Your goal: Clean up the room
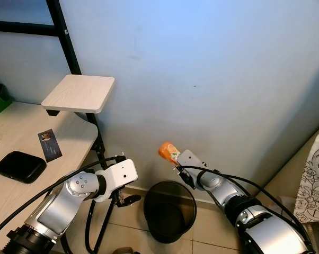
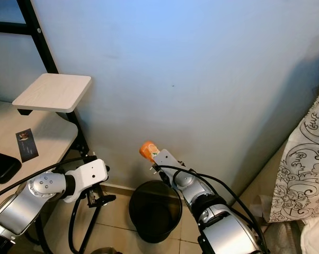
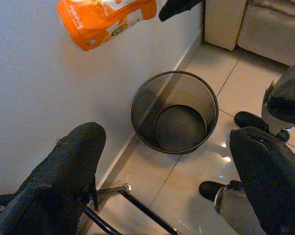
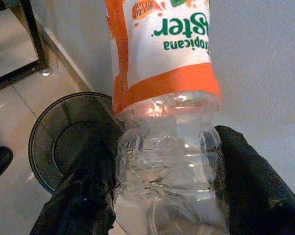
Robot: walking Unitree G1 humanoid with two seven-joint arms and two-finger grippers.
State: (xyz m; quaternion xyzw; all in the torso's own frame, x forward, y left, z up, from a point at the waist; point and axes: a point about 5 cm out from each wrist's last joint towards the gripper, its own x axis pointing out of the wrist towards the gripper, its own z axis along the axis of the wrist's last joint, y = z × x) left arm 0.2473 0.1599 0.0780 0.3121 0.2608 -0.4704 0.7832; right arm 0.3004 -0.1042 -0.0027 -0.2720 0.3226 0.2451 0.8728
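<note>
A room in a home, by a desk corner

A pale wooden desk (image 1: 21, 135) with a black metal frame is seen at the left against a blue wall (image 1: 202, 63). A black mesh wastebasket (image 1: 169, 210) stands on the tiled floor (image 1: 207, 227), a patterned curtain (image 2: 302, 159) hangs at the right, and a beige sofa (image 3: 265, 24) is visible.
</note>
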